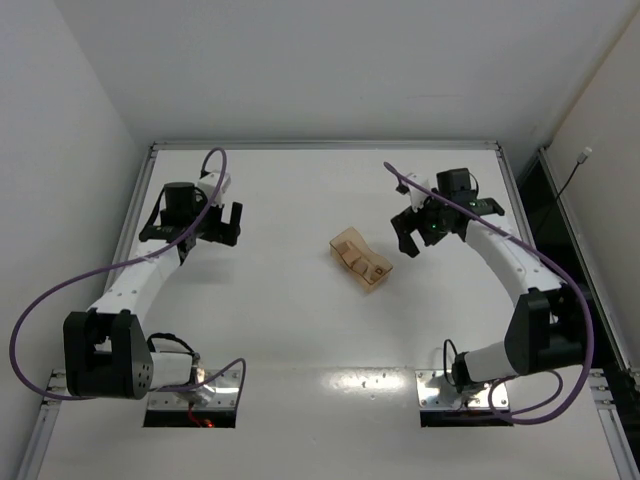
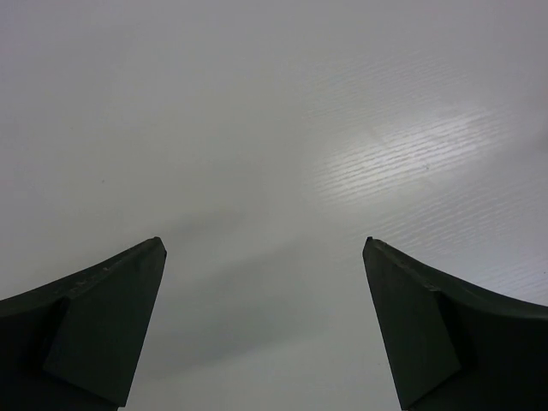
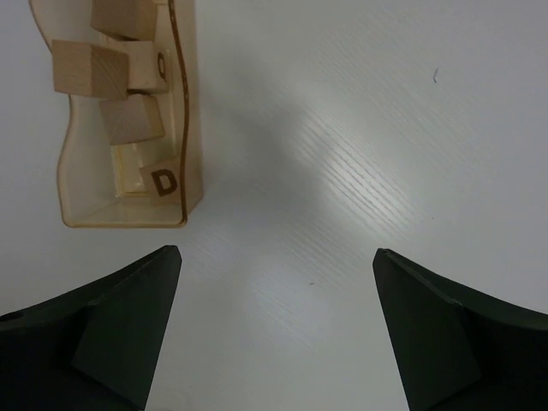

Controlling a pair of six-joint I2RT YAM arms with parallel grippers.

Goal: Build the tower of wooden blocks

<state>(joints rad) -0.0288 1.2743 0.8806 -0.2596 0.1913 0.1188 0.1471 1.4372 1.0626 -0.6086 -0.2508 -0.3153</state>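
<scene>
Wood blocks point(image 1: 356, 259) all sit loose in the amber see-thru tray point(image 1: 384, 284), no stack up yet. The tray lies at an angle approx mid-bench, a bit right of centre. The right wrist cam gives the close look: blocks point(image 3: 90, 67) jumbled inside at odd tilts. One rides high against the tray's left wall, and another point(image 3: 130, 118) is just below it in that view. The D block point(image 3: 163, 180) is in the end corner, letter facing up. The tray wall point(image 3: 120, 214) shows pale and wavy-edged in the upper left of that view.

Right tool point(image 1: 403, 235) is just right of the tray and not touching it. From its own cam the right tool point(image 3: 276, 252) has jaws spread wide w/ white bench point(image 3: 385, 128) between them, nothing gripped. The tray sits ahead and to the left of the gap.

Left tool point(image 1: 212, 236) is over at the far-left part of the bench point(image 1: 300, 340), well apart from the tray. On the wrist cam the left tool point(image 2: 264, 244) is also wide open, gripping nothing, w/ plain bench point(image 2: 257, 103) beneath and a glare patch to the right.
</scene>
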